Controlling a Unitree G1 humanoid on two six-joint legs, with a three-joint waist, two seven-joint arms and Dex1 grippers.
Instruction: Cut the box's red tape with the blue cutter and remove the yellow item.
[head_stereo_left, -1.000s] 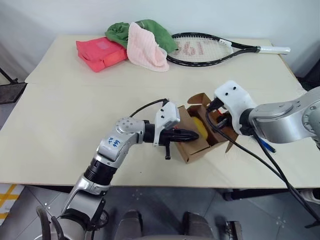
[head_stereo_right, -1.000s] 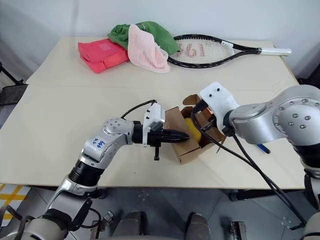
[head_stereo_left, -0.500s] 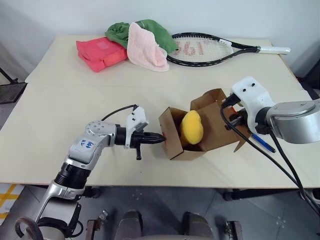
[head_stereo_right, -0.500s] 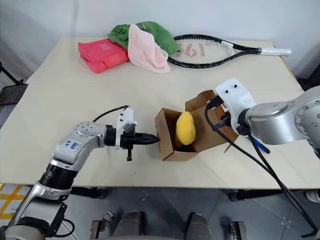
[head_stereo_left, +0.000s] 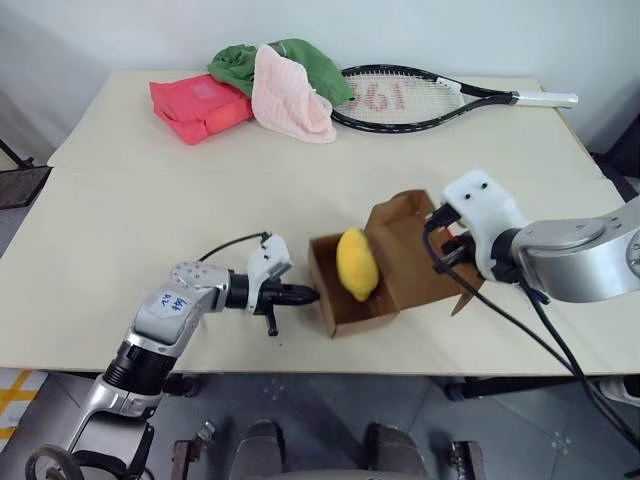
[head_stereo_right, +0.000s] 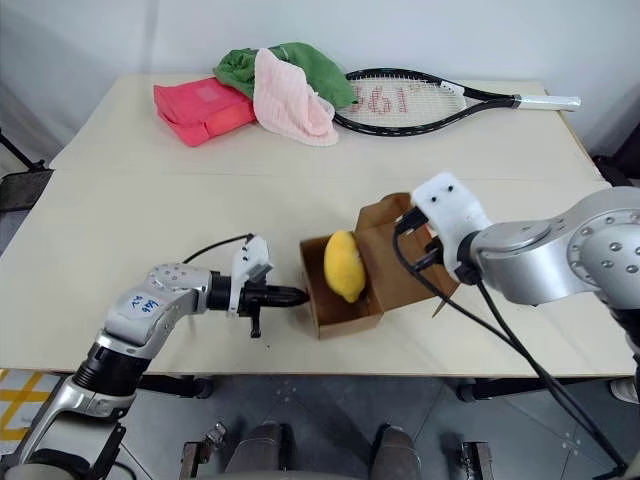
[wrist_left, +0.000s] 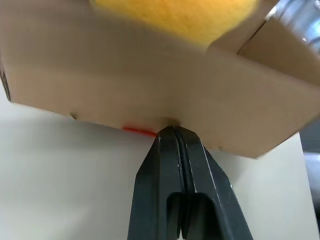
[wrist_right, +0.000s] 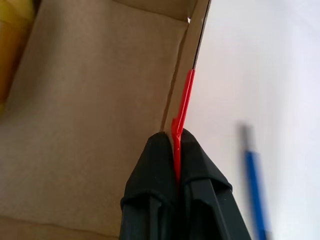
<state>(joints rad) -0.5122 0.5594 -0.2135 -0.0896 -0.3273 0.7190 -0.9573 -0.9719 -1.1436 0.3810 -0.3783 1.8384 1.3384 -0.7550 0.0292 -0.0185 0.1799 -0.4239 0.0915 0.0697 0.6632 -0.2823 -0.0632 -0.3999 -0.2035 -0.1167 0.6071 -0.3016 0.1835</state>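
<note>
Box found tipped on its side, opened mouth turned toward the camera since a second ago; yellow item still inside it. Right gripper clenched on the red-taped flap edge. Left gripper clenched empty, withdrawn to the box's outer wall. Blue cutter discarded beside right gripper. Removal judged not yet begun.

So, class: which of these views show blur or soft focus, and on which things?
Left wrist view: the yellow item and the box wall are soft, the fingers crisp. Right wrist view: the cutter is smeared, the red tape sharper. Left eye view: evenly lit and sharp, with soft shadows under the box on the table.
</note>
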